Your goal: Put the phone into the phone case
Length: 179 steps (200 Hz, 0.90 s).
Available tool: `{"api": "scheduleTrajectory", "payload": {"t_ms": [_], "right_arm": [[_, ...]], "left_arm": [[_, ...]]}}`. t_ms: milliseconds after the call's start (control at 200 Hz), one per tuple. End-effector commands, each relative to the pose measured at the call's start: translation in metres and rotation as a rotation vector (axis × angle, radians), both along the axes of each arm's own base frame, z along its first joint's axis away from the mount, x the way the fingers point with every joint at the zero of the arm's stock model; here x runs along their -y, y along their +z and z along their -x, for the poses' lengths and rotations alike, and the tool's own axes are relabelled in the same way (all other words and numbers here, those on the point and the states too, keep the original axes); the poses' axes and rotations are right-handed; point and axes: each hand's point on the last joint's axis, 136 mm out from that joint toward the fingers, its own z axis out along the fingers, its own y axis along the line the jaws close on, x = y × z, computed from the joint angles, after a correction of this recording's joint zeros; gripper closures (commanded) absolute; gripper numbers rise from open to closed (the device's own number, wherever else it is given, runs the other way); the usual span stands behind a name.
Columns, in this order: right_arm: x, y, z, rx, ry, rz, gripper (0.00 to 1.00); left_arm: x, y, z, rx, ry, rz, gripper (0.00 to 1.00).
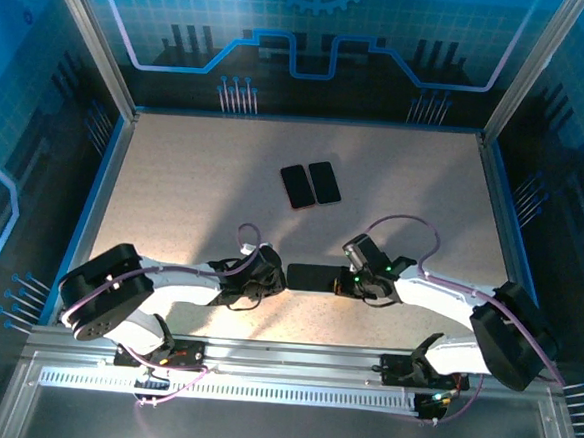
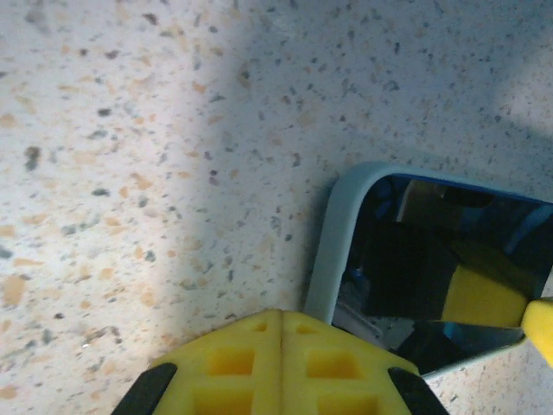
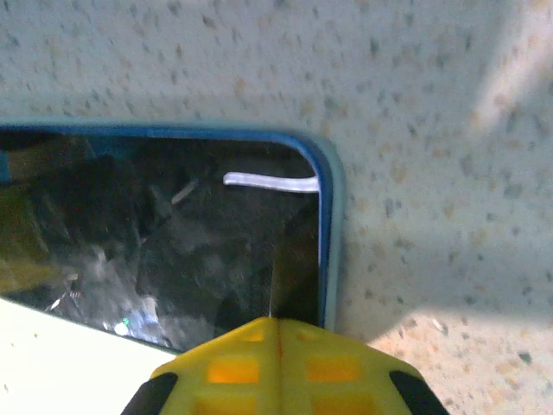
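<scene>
3 dark flat things lie on the table (image 1: 174,191). 2 dark slabs (image 1: 310,184) are side by side in the middle, touching (phones or cases, cannot tell). 1 phone (image 1: 313,278) is near the front, between the 2 arms, lying screen up inside a light-blue case (image 2: 321,259). Both arms reach low, w/ tips toward each other. Left gripper (image 1: 274,277) is at the case's left end and right gripper (image 1: 344,282) at its right end. Both have jaws pressed together, holding nothing.

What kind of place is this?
Likely a robotics lab or demo booth: a speckled table inside a metal frame, with blue wall panels printed with circuit and gear graphics.
</scene>
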Motion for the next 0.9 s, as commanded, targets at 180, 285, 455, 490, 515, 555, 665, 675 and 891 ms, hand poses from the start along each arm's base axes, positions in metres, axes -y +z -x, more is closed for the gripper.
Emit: {"api": "scheduleTrajectory", "payload": {"t_ms": [180,285,455,490,515,555,665,675,891], "right_arm": [[0.019,-0.082,0.069,-0.255,0.036,0.153,1.0],[0.012,-0.07,0.061,-0.226,0.037,0.127,1.0],[0.002,-0.02,0.035,-0.103,0.04,0.081,1.0],[0.001,-0.009,0.03,-0.078,0.033,0.066,1.0],[0.0,-0.001,0.025,-0.058,0.031,0.054,1.0],[-0.001,0.011,0.02,-0.034,0.03,0.033,1.0],[-0.005,0.041,0.004,0.023,0.036,-0.021,1.0],[-0.005,0.043,0.003,0.027,0.036,-0.027,1.0],[-0.01,0.058,-0.019,0.057,0.05,-0.086,1.0]], "left_arm": [[-0.02,-0.007,0.01,-0.035,0.029,-0.066,1.0],[-0.026,0.001,0.01,-0.017,0.035,-0.081,1.0],[-0.036,0.026,0.006,0.037,0.032,-0.107,1.0],[-0.038,0.03,0.005,0.048,0.03,-0.112,0.99],[-0.038,0.034,0.004,0.058,0.028,-0.113,0.99],[-0.039,0.039,0.002,0.069,0.028,-0.117,0.99],[-0.038,0.05,-0.004,0.095,0.025,-0.115,0.97],[-0.037,0.051,-0.005,0.096,0.025,-0.115,0.97],[-0.016,0.056,-0.021,0.109,-0.012,-0.091,0.97]]}}
